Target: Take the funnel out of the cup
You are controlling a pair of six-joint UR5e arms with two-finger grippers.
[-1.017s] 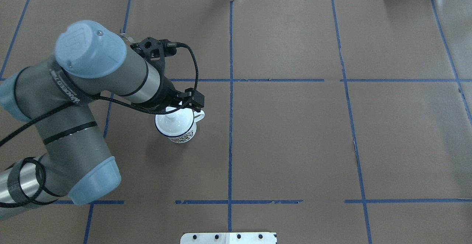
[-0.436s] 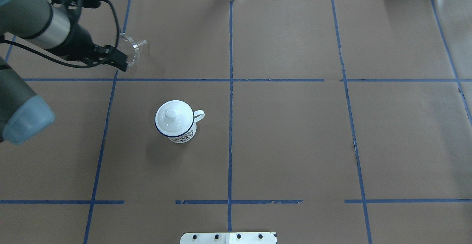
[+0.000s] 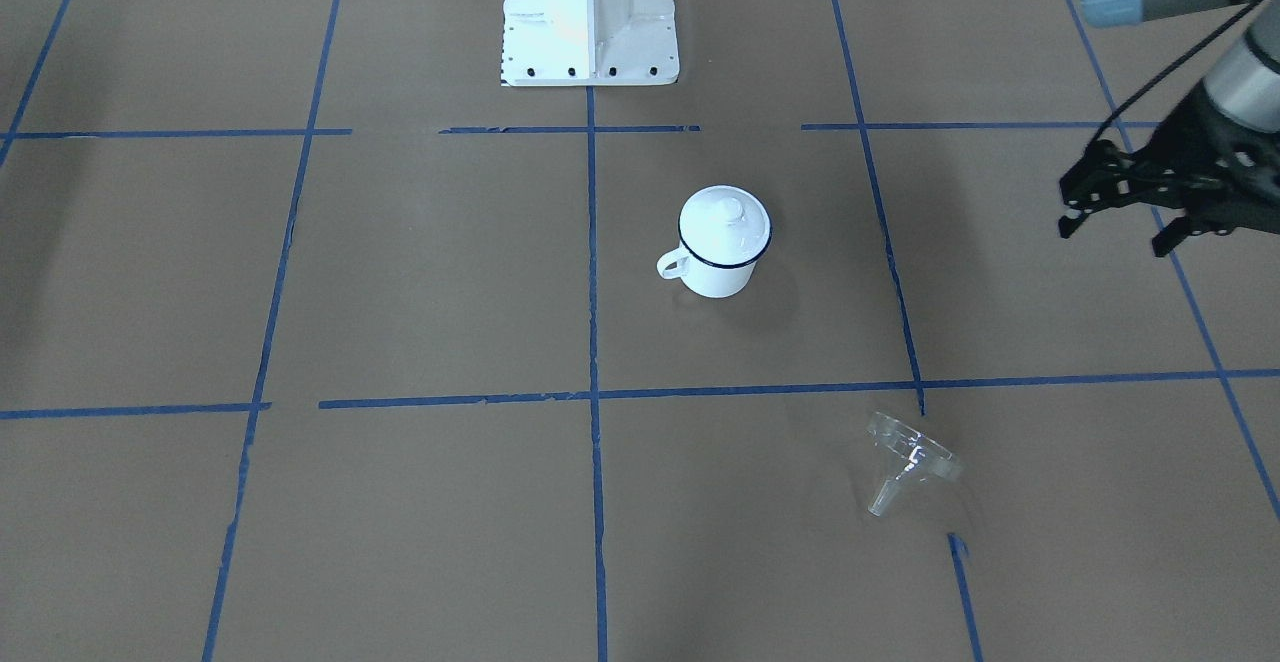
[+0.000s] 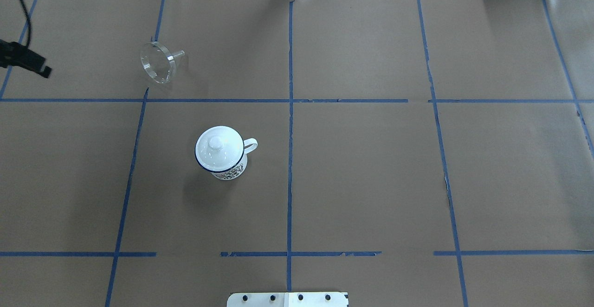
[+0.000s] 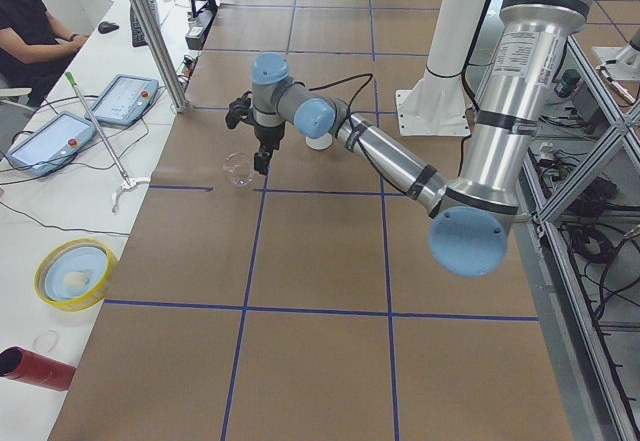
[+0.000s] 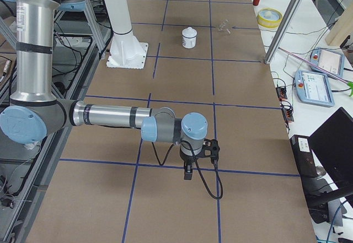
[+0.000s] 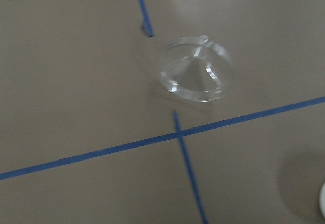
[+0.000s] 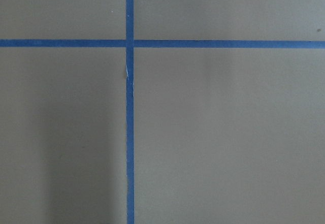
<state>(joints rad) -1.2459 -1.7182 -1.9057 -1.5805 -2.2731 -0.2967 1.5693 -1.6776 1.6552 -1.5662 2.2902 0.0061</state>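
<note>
Funnel (image 4: 158, 62), small, clear and transparent, with a wide conical bowl and a short narrow spout, is not held by the left gripper (image 3: 1112, 240). The gripper's 2 black fingers (image 3: 1078, 204) are seen spread wide in the front-facing view, with nothing between them. The gripper hangs above the brown paper-covered table (image 4: 371, 182), near the edge on the robot's left and well apart from the funnel.

The funnel lies on its side on the paper, resting on its rim and spout. It is just beyond a blue tape line (image 4: 218, 100), mostly in the grid square next to the cup's. It is also caught in the left wrist view, alone and untouched.

The white enamel cup (image 4: 222, 157), with a dark blue rim and a small loop handle, stands upright and well apart from the funnel. A white domed lid (image 4: 215, 148) with a knob sits on it.

The right gripper (image 6: 190, 168) is shown only in the side view, well above the table far from both objects. It is wide open.

The removal is judged to be done, with the funnel out of the cup and set down. Only the retreat is left, and the left arm would need to be drawn back to a rest pose. A path clear of the funnel is advised, since a light funnel lying on its rim would likely roll if brushed.
</note>
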